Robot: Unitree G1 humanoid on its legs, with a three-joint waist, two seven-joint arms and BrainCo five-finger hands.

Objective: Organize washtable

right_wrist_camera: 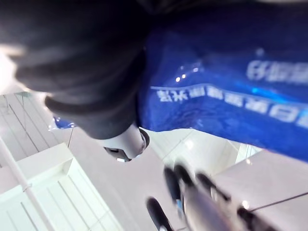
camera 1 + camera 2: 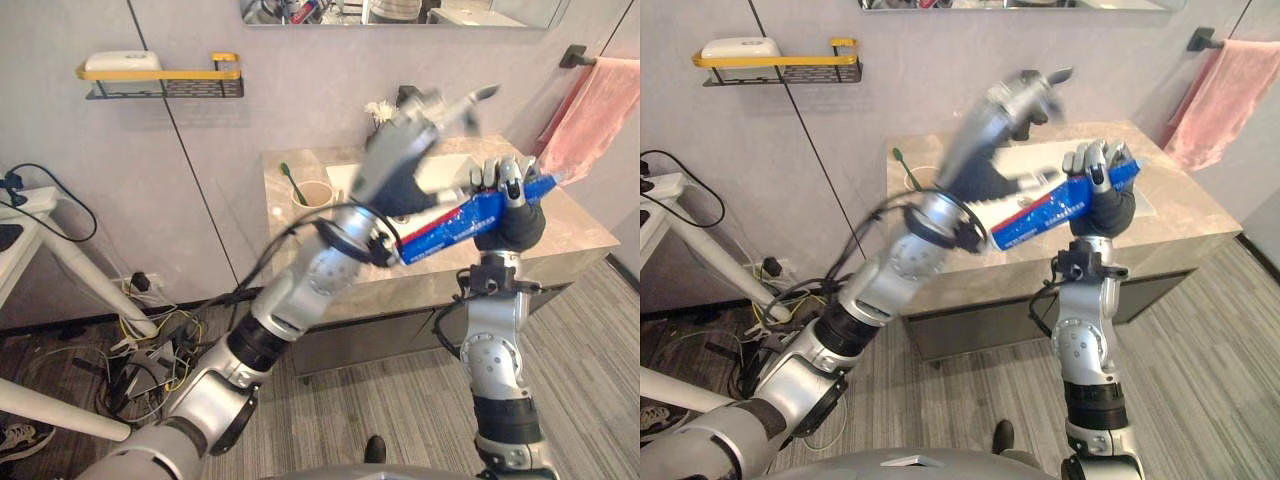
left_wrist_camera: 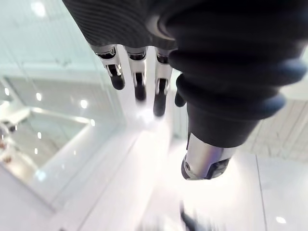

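- Left eye view, far left: a yellow-and-black wall shelf hangs above and to the left of the desk, with a white block lying on it.
- At the desk's back left corner stands a beige cup, upright, with a green toothbrush leaning out of it towards the wall.
- A white basin is sunk into the desk top, just right of the cup.
- The left robot hand is raised high above the middle of the desk, over the basin. Its own wrist view shows the fingers straight and spread apart, with the thumb off to one side (nothing lies between them), so this robot hand is empty.
- The blue toothpaste tube is off the desk, held in the air above its front edge. It is long and tilted, its right end higher than its left, and its left end stops just right of the left wrist.
- The right robot hand rises from below the desk's front edge and is clamped on the tube near its right end, fingers curled over the top edge. The right wrist view has the blue pack pressed against the dark cover.
- A pink towel hangs from a black rail on the wall, above and to the right of the desk.
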